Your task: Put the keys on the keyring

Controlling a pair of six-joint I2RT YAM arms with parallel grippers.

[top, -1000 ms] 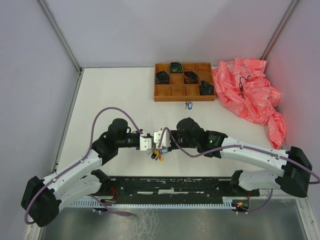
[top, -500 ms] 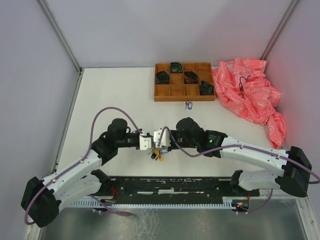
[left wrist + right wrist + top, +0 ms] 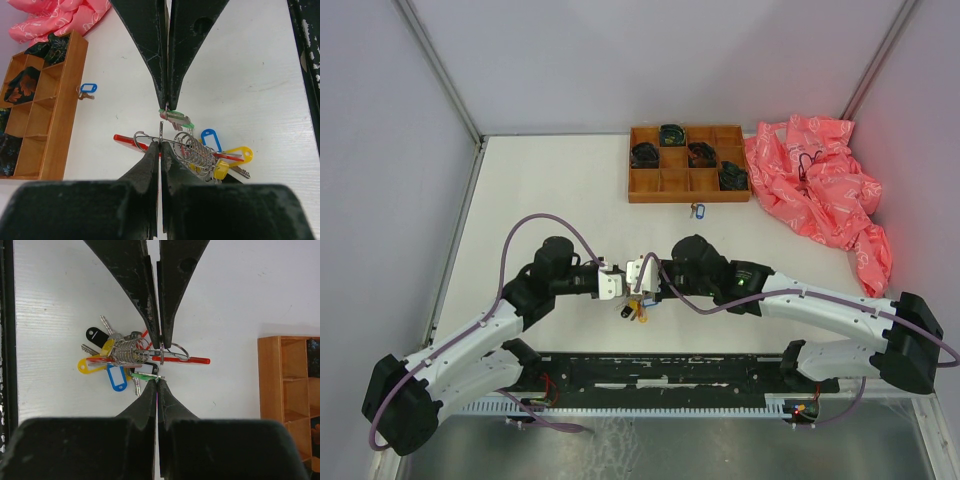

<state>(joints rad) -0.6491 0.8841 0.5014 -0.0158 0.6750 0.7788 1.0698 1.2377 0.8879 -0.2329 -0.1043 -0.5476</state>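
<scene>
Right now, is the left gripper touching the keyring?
Touching. The left wrist view shows the left gripper shut, with the keyring wire pinched between its fingertips.

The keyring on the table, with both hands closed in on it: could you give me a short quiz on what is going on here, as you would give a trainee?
1. True or false: a blue-tagged key lies alone beside the wooden tray, off the keyring.
2. What is the left hand shut on? A the keyring's wire; B the wooden tray; C the blue-tagged key.
3. What colour is the tag of the key pinched by the right hand?

Key: 1 true. 2 A. 3 green: it grips the green-tagged key.
</scene>
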